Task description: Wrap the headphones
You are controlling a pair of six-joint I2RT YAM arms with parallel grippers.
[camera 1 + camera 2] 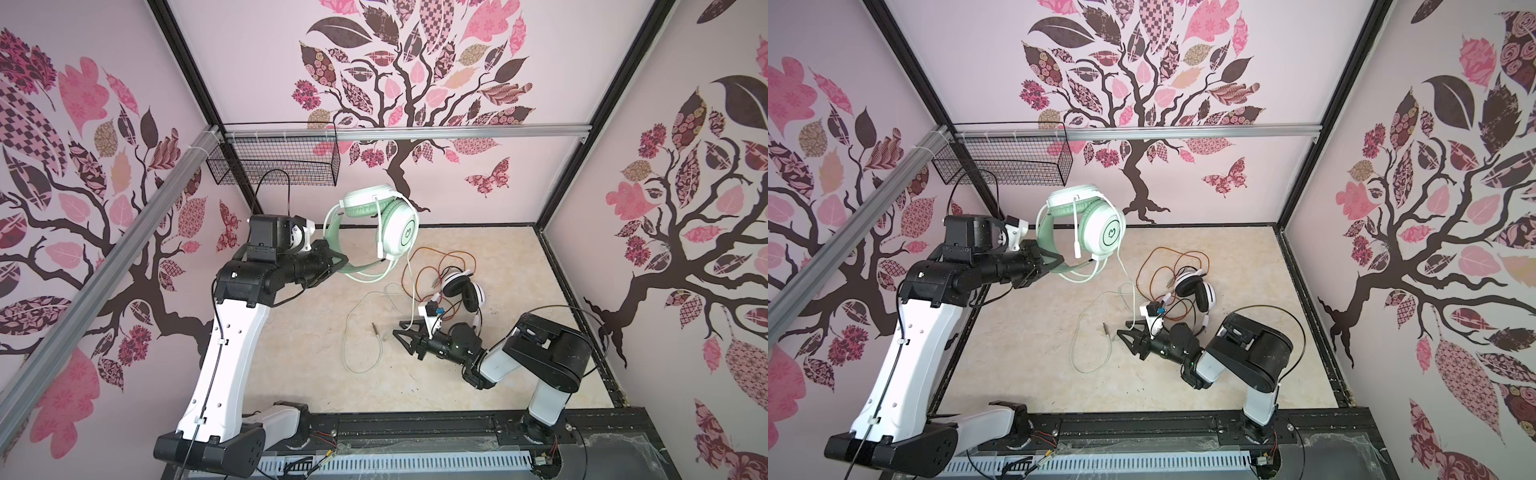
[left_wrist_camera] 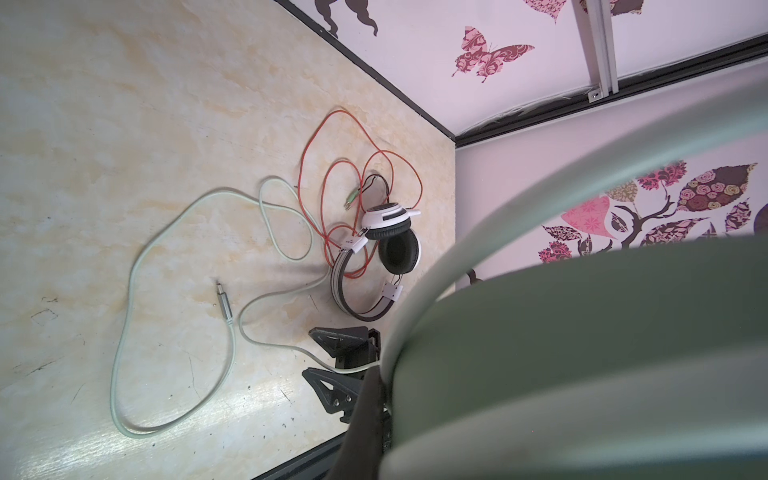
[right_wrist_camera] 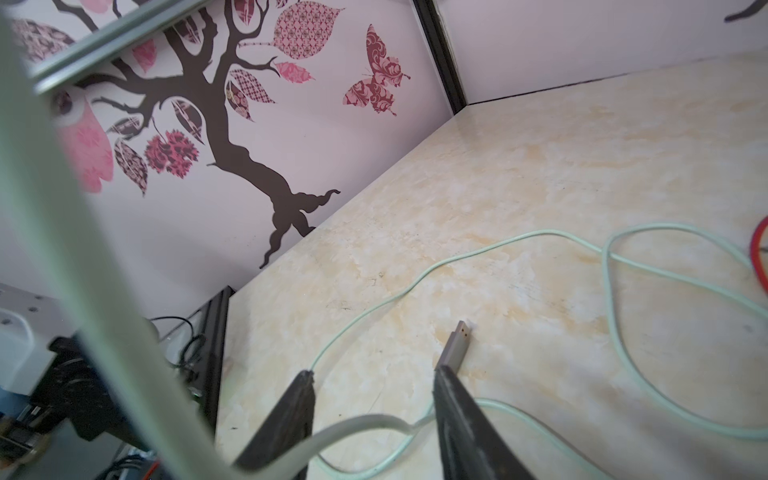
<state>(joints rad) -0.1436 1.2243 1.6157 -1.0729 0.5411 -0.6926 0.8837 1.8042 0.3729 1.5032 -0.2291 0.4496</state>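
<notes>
Mint-green headphones (image 1: 388,216) aloft, band clamped in left gripper (image 1: 340,259) — right gripper (image 3: 374,372) low, jaws apart astride pale cord (image 3: 357,423)

My worktop (image 1: 521,389) is a pale, cream-marbled slab flecked with small dark scuffs. Toward its far right lie the white headphones (image 1: 464,291) with black pads, tipped on their side. Their orange-red cord (image 2: 340,111) sprawls in loose loops beside them. Nearer the middle, the pale cord (image 2: 131,291) runs in one long loop and overlaps the orange one. It ends in a metal plug (image 2: 223,301) lying flat on the slab.
</notes>
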